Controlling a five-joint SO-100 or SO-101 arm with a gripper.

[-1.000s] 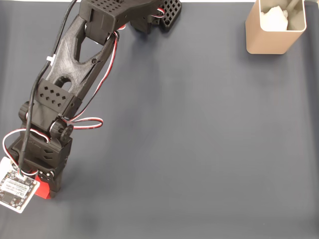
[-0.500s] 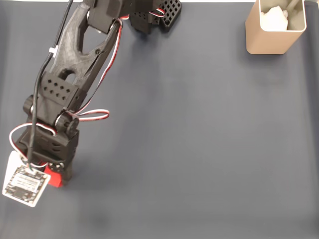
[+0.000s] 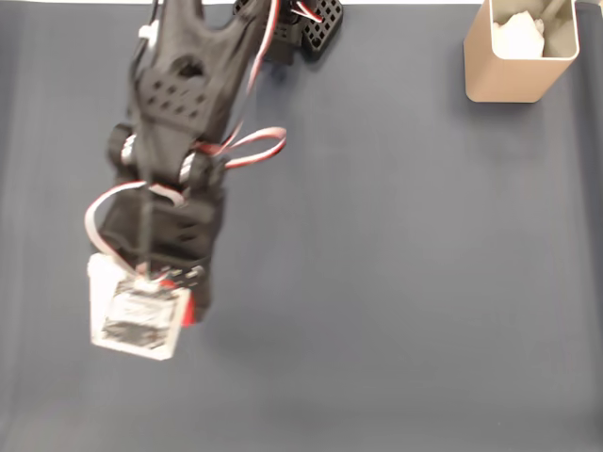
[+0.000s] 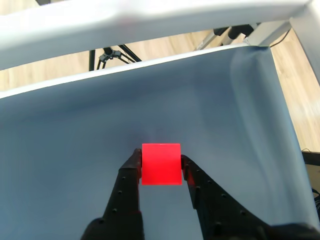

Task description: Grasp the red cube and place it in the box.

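In the wrist view the red cube (image 4: pixel 161 164) sits clamped between the two black fingers, and my gripper (image 4: pixel 160 157) is shut on it above the dark blue-grey mat. From the fixed view, only a red sliver of the cube (image 3: pixel 187 310) peeks out beside the wrist's white circuit board (image 3: pixel 137 321), at the lower left of the mat. The black arm (image 3: pixel 184 122) is blurred with motion. The beige box (image 3: pixel 509 83) stands upright at the far top right corner, far from the cube, with something white inside it.
The black perforated robot base (image 3: pixel 318 21) is at the top centre. Red and white wires (image 3: pixel 247 149) loop off the arm. Open mat (image 3: pixel 396 282) stretches between arm and box. The wrist view shows the mat's far edge (image 4: pixel 150 62) and wooden floor beyond.
The arm has risen and swung right and up the picture, carrying the red cube off its spot near the lower left corner. The box has not moved.
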